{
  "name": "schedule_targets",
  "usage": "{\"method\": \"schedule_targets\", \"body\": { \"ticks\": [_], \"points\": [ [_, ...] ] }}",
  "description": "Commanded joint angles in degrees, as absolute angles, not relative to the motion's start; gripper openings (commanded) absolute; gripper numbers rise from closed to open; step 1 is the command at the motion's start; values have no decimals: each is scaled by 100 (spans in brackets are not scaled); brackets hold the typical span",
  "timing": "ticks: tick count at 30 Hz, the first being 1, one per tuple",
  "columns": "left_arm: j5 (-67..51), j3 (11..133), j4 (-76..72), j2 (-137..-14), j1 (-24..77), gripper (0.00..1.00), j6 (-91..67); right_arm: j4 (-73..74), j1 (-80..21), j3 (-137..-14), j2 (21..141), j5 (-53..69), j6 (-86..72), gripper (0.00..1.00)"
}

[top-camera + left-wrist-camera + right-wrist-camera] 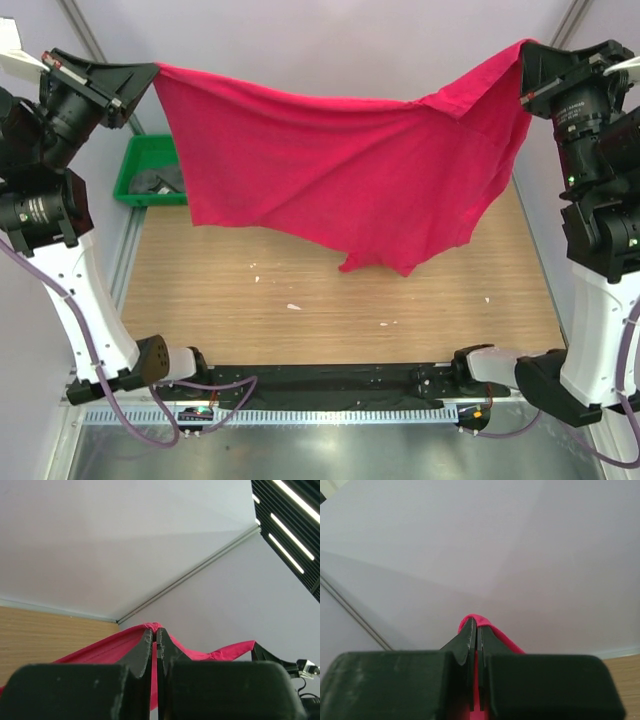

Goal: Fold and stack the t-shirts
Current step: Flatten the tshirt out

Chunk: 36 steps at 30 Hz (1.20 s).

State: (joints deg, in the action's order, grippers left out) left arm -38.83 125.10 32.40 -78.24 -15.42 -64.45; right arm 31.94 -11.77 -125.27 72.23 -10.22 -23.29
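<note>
- Hanging high over the wooden table [330, 310], the red t-shirt [340, 170] is stretched like a banner between the two raised arms, sagging in the middle, with its lower edge drooping to a ragged point right of centre.
- The left gripper [150, 75] is pinched tight on the shirt's upper left corner (its wrist view shows red cloth squeezed between the black fingers [145, 647]).
- The right gripper [522, 62] is clamped the same way on the upper right corner.
- At the far left, the dark grey t-shirt [165, 180] lies crumpled inside a green tray [140, 160].
</note>
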Motion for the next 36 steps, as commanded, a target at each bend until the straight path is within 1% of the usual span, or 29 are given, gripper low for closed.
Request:
{"method": "schedule_targets", "body": {
  "ticks": [1, 8, 11, 17, 19, 21, 23, 24, 25, 26, 28, 29, 30, 31, 32, 34, 36],
  "points": [
    [-4482, 12290, 2778, -7262, -1433, 0, -6513, 2944, -1151, -12438, 6584, -739, -2461, 1],
    [-4834, 12102, 2795, -6427, -669, 0, -6539, 3120, -1151, -12445, 5574, 34, -2382, 1],
    [-4843, 12173, 2891, -6136, -642, 0, -6478, 3050, -1151, -12322, 5177, 193, -2434, 1],
    [-4229, 11848, 3199, -6002, -642, 0, -6092, 3190, -1230, -12411, 5308, 97, -2163, 1],
    [-3772, 11681, 3436, -6099, -642, 0, -5933, 3077, -1231, -12235, 5405, 27, -2083, 1],
    [-3639, 11646, 3515, -6388, -650, 0, -5811, 2673, -1248, -11789, 5545, -182, -1943, 1],
    [-3253, 11655, 3778, -6617, -650, 0, -5757, 2244, -1248, -11445, 5695, -342, -1837, 1],
    [-3200, 11593, 3762, -6862, -650, 0, -5766, 2067, -1248, -11017, 5869, -369, -1724, 1],
    [-3164, 11297, 3744, -6960, -642, 0, -5757, 1865, -1248, -10717, 5941, -439, -1714, 1],
    [-3155, 11085, 3614, -7065, -642, 0, -5792, 1437, -1248, -10087, 6020, -509, -1705, 1],
    [-3173, 10410, 3280, -7276, -633, 0, -5923, 1013, -1248, -9513, 6248, -519, -1696, 1],
    [-3147, 9632, 2835, -7312, -633, 0, -5950, 532, -1248, -9231, 6327, -553, -1731, 1],
    [-3120, 9224, 2534, -7347, -615, 0, -5976, 336, -1248, -8724, 6406, -562, -1784, 1],
    [-3111, 8837, 2227, -7435, -598, 0, -6011, 108, -1239, -8484, 6625, -554, -1819, 1],
    [-3146, 8024, 1562, -7505, -598, 0, -6099, -338, -1231, -8264, 6749, -562, -1819, 1],
    [-3234, 7473, 996, -7855, -580, 0, -6135, -570, -1187, -7789, 7230, -493, -1758, 1],
    [-3077, 7139, 783, -8181, -536, 0, -5723, -913, -1143, -7333, 7575, -309, -1732, 1]
  ]
}}
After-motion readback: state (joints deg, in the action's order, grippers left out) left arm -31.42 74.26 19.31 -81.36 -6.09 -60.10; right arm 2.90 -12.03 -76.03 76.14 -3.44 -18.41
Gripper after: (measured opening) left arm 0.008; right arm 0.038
